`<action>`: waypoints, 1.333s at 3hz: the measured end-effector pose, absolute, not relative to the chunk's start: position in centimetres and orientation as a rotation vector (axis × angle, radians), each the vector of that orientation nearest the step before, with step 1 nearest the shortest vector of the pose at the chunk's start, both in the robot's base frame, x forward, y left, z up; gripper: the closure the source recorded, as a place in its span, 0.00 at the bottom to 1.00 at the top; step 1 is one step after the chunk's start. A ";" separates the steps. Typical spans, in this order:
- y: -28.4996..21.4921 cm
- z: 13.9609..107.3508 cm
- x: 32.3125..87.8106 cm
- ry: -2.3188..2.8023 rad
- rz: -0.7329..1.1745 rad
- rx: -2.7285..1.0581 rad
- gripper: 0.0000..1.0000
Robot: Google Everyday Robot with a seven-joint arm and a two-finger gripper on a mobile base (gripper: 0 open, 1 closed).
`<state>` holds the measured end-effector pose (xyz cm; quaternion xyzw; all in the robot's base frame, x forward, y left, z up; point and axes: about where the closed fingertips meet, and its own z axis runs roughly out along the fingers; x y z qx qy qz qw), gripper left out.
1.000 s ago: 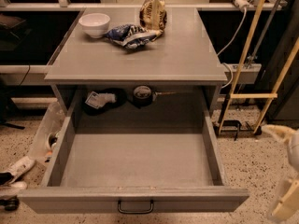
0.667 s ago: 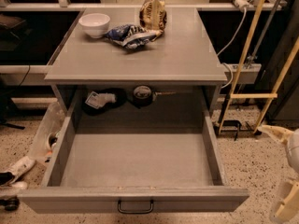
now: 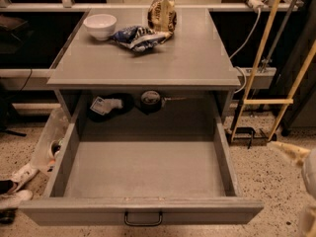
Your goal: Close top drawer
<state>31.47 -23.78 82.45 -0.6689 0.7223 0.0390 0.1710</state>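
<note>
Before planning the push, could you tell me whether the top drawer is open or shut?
Open: top drawer pulled far out, floor exposed; end effector at right edge.

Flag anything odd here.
Top drawer is pulled far out, with a few items visible at the back inside. A crumpled blue bag lies beside the white bowl on the cabinet top. Tool sits at the right edge, clear of the drawer.

The drawer [image 3: 143, 169] is matt grey and smooth inside, its handle [image 3: 143, 219] dark metal. The tabletop [image 3: 197, 53] has a dull sheen. The bowl [image 3: 100, 25] is glossy white. The pale tool [image 3: 292, 153] sits at the right edge.
</note>
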 end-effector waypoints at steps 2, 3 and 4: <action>-20.6 77.3 20.9 1.807 -0.026 -2.304 0.00; -20.9 71.4 20.6 1.749 -0.080 -2.429 0.00; -22.7 66.3 23.4 1.802 -0.071 -2.452 0.00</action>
